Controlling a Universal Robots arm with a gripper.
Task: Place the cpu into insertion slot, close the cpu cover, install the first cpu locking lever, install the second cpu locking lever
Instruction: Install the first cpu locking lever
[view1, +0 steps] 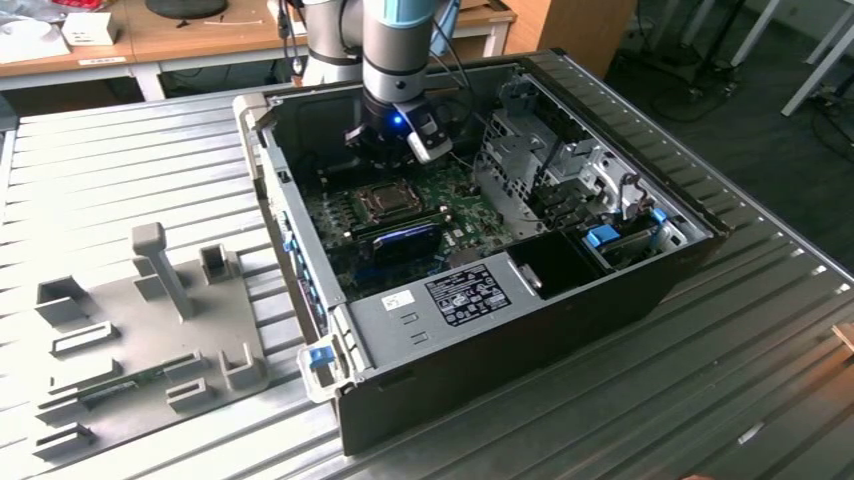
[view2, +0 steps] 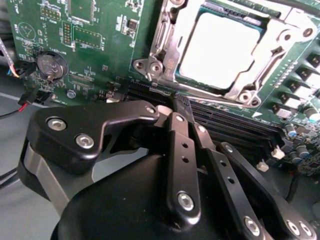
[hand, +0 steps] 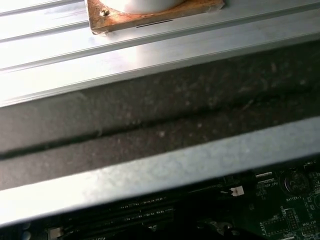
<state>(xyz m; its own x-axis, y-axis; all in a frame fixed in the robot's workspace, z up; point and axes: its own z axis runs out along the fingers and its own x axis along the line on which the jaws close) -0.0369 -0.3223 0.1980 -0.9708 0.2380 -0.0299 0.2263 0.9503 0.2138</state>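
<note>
One gripper (view2: 176, 100) over the board, fingers together.
Cpu (view2: 220, 50) lies in the insertion slot (view1: 360, 203), framed by the cpu cover (view2: 167, 35), just beyond the fingertips, apart from them.

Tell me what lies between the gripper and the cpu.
In the second wrist view, the gripper hangs over the long black memory slots; between it and the cpu lies the shiny metal border of the cpu cover.

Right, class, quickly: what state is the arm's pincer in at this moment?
Pincer: closed, with nothing seen held in it.
</note>
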